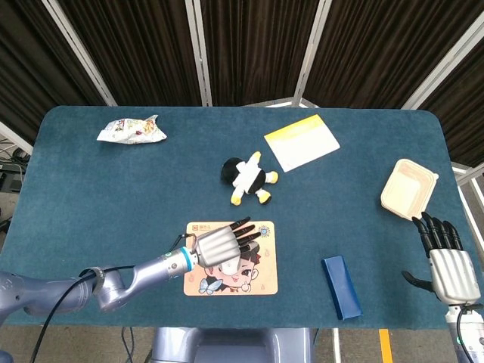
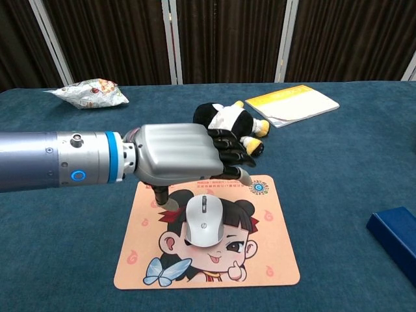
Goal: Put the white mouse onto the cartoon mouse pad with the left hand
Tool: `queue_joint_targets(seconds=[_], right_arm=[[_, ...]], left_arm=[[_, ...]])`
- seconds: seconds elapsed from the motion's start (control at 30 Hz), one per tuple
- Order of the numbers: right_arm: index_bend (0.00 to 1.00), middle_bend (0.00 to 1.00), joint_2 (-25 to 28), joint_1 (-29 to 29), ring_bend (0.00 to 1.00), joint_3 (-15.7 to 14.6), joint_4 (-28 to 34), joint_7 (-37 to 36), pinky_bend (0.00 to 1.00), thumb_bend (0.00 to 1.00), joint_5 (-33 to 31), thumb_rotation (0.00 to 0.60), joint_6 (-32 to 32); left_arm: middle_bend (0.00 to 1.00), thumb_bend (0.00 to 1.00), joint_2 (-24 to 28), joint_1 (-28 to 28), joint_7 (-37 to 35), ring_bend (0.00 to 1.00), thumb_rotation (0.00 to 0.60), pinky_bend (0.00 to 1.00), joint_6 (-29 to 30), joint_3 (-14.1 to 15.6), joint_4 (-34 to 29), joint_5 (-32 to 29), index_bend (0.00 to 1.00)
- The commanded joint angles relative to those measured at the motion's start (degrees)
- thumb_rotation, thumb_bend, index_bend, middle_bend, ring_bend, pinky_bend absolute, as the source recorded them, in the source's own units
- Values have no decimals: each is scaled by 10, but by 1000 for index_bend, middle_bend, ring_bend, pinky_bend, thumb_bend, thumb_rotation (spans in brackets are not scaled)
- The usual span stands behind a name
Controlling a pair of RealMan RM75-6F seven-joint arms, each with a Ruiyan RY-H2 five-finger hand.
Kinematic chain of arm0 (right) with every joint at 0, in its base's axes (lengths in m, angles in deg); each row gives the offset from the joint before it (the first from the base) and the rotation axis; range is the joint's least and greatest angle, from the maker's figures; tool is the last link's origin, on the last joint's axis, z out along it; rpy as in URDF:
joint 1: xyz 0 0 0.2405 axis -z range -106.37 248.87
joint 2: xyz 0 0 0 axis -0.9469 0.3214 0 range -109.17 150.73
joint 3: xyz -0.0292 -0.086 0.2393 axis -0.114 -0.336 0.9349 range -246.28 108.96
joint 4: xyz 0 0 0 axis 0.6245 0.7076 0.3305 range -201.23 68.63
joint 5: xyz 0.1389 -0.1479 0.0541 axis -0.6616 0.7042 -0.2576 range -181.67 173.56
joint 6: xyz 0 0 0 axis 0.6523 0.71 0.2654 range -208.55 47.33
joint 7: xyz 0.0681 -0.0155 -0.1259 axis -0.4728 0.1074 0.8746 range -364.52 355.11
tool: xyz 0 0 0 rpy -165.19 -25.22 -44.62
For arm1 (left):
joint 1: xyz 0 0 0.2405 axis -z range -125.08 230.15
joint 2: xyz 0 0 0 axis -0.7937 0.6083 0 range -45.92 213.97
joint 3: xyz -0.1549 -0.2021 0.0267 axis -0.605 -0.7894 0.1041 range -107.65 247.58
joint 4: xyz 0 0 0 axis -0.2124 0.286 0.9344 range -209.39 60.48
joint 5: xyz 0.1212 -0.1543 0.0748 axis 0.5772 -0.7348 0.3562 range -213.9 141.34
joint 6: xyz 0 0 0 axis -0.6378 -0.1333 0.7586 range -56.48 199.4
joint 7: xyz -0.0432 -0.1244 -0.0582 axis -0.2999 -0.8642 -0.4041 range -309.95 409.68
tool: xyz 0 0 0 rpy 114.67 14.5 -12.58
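The white mouse (image 2: pixel 205 221) lies flat on the cartoon mouse pad (image 2: pixel 262 261), over the drawn face. My left hand (image 2: pixel 179 160) hovers just above and behind the mouse with its fingers spread, holding nothing. In the head view the left hand (image 1: pixel 220 244) covers the upper middle of the pad (image 1: pixel 262 280) and hides most of the mouse. My right hand (image 1: pixel 448 262) hovers above the table's near right edge, fingers apart and empty; the chest view does not show it.
A plush penguin (image 1: pixel 248 178) lies behind the pad, with a yellow-and-white booklet (image 1: pixel 301 142) further back right. A snack bag (image 1: pixel 130 131) sits far left. A blue box (image 1: pixel 341 286) lies right of the pad, a takeout box (image 1: pixel 408 187) by the right edge.
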Motion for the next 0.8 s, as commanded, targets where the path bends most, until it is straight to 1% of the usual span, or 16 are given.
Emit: queue_joint_targets(seconds=[0.03,0.2,0.27,0.47,0.6,0.63,0.8], right_arm=[[32,0,0,0,0,0,0,0,0,100,0,600,0],[32,0,0,1,0,0,0,2,0,99,1,600,-2],[32,0,-1,1,0,0,1,4,0,99,1,600,-3],[32,0,-2,2,0,0,1,6,0,100,0,600,-4],[32,0,-3,2,0,0,1,8,0,99,0,600,-4],[32,0,-3,2,0,0,1,8,0,99,0,600,-5],[32,0,-4,2,0,0,1,11,0,99,1,600,-6]], left_arm=[[0,189,38,-32,24,0,600,0,56,-6,-38,-7,121],[0,189,90,-88,59,0,600,0,139,-12,-95,-30,97],[0,189,123,-119,76,0,600,0,178,-10,-128,-41,84],[0,189,189,-190,85,0,600,0,262,-2,-178,-70,41],[0,187,228,-243,58,0,600,0,324,8,-192,-79,27],[0,187,238,-261,41,0,600,0,342,13,-191,-82,20],[0,189,265,-316,-27,0,600,0,385,35,-186,-88,0]])
